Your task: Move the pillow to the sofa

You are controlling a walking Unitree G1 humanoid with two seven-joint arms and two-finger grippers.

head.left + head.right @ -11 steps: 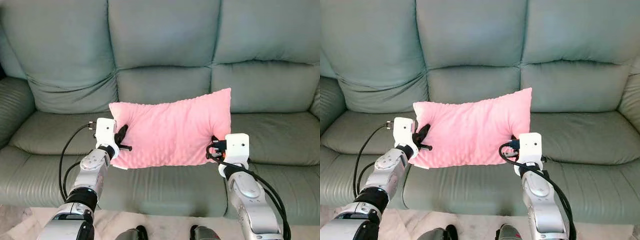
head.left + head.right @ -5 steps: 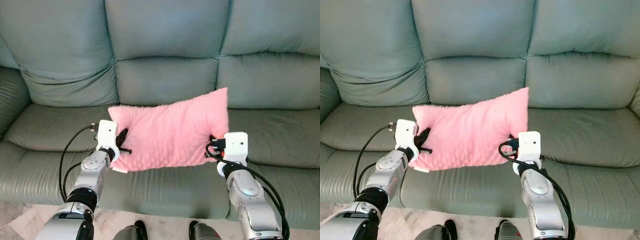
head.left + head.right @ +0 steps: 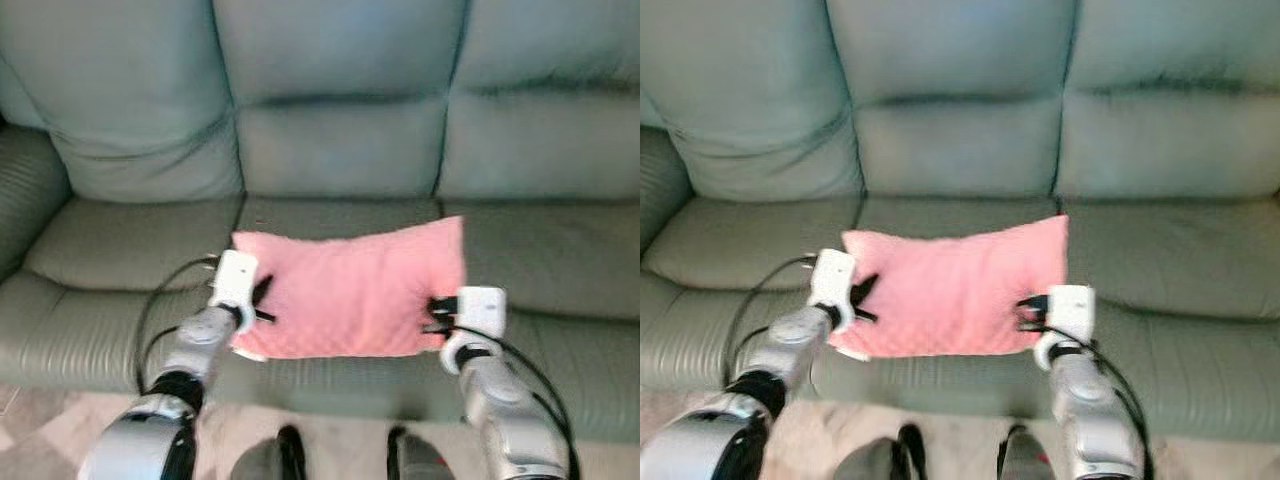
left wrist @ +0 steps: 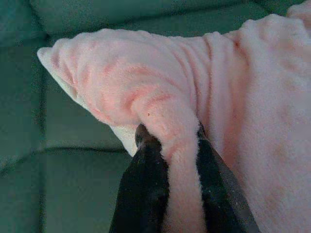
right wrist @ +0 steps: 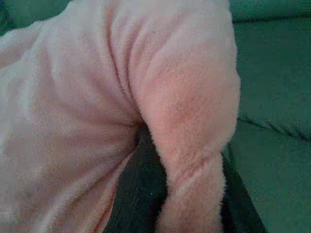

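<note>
- Pink fleece pillow point(image 3: 350, 295) held level in front of a grey-green leather sofa point(image 3: 330, 130), over the front of the middle seat cushion point(image 3: 340, 215); whether its underside touches the cushion cannot be told.
- Compared with half a second ago: lower against the sofa and flatter, its right top corner no longer raised so high; more seat cushion showing behind it. Whole scene shifted and blurred too, so part of that change down to the camera moving.
- Left gripper point(image 3: 258, 300) at the pillow's left edge, jaws clamped on a pinched fold of fleece; in the left wrist view, the two black fingers point(image 4: 146, 189) pressed to either side of the fold, with the pillow's corner point(image 4: 53, 58) sticking out past them.
- Right gripper point(image 3: 436, 315) at the pillow's right edge, low down, jaws likewise clamped on a bunched ridge of fleece; in the right wrist view, dark fingers point(image 5: 141, 194) partly buried under the fabric.
- Same grip points on the pillow as before: left edge mid-height, right edge near the bottom.
- Black cables point(image 3: 150, 320) looping from the left wrist; more cables point(image 3: 545, 395) along the right forearm.
- Robot's feet point(image 3: 285, 455) on the pale floor point(image 3: 60, 430) at the foot of the sofa.
</note>
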